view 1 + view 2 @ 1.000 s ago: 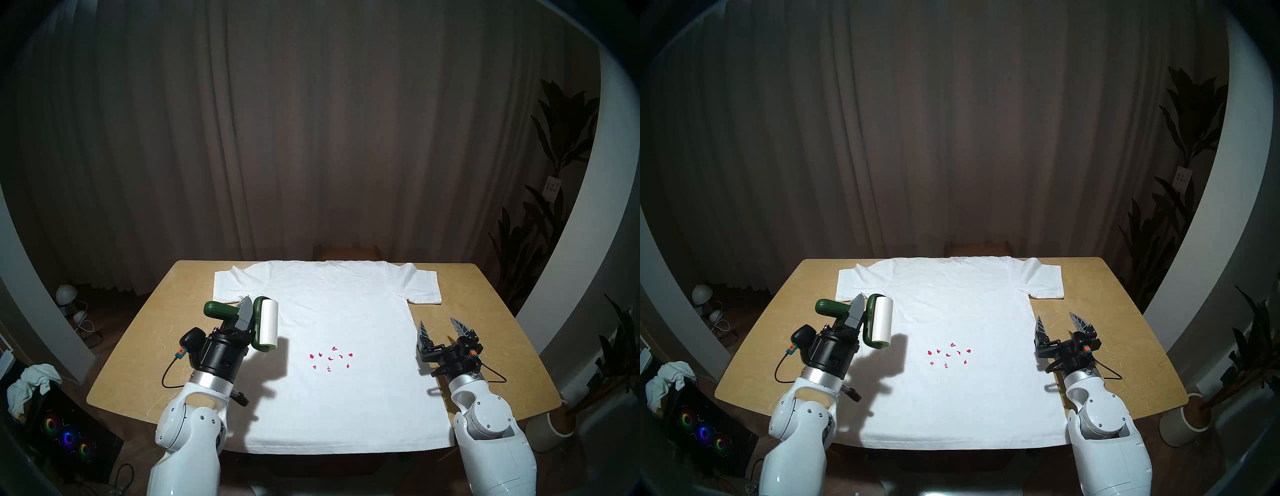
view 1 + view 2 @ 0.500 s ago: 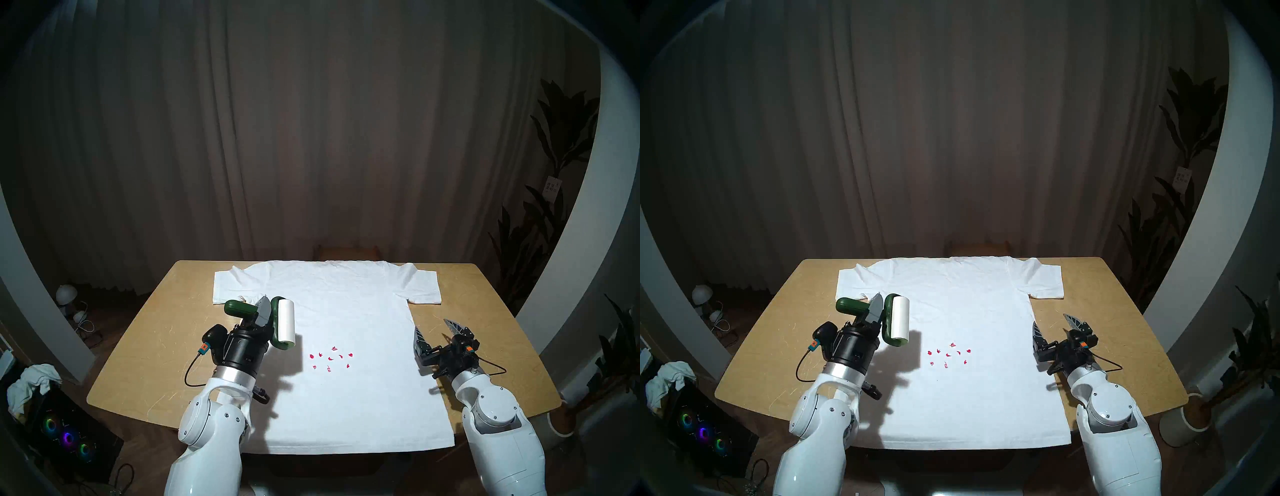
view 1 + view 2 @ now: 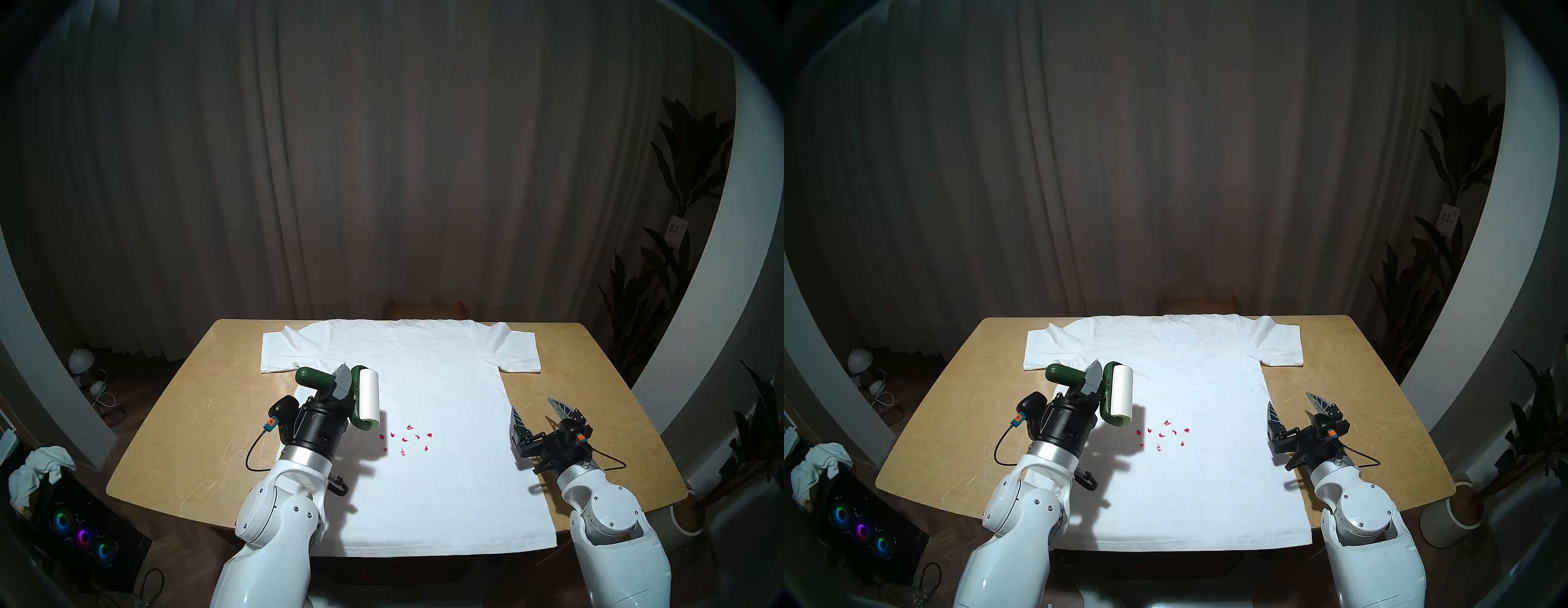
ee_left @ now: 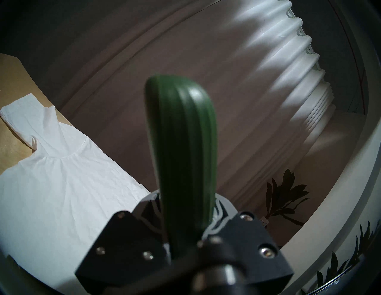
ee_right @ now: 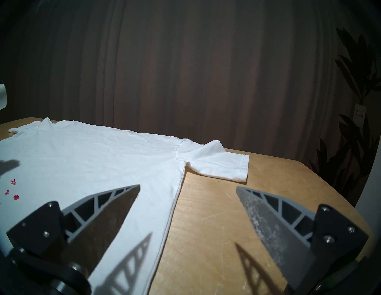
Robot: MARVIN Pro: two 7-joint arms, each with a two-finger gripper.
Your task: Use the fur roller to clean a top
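Note:
A large white T-shirt, the top [image 3: 424, 382] [image 3: 1187, 373] [image 4: 51, 195] [image 5: 92, 156], lies flat on the wooden table [image 3: 178, 424]. Several small red bits [image 3: 405, 439] [image 3: 1163, 434] [image 5: 12, 189] lie scattered on its middle. My left gripper [image 3: 344, 384] [image 3: 1095, 379] is shut on the dark green handle of the fur roller [image 3: 367, 399] [image 3: 1121, 392] [image 4: 183, 154], held above the shirt's left side, its white cylinder just left of the red bits. My right gripper [image 3: 535, 409] [image 3: 1291, 403] [image 5: 187, 189] hovers open and empty over the shirt's right edge.
Bare wood lies on both sides of the shirt. A brown curtain [image 3: 382, 170] hangs behind the table. Plants [image 3: 679, 212] stand at the right. On the floor at the left sit a lit computer case [image 3: 80, 535] with a crumpled rag [image 3: 38, 467] on top and a small lamp [image 3: 80, 361].
My left arm has carried the roller rightward over the shirt, closer to the red bits. The right gripper has shifted slightly towards me and stays open.

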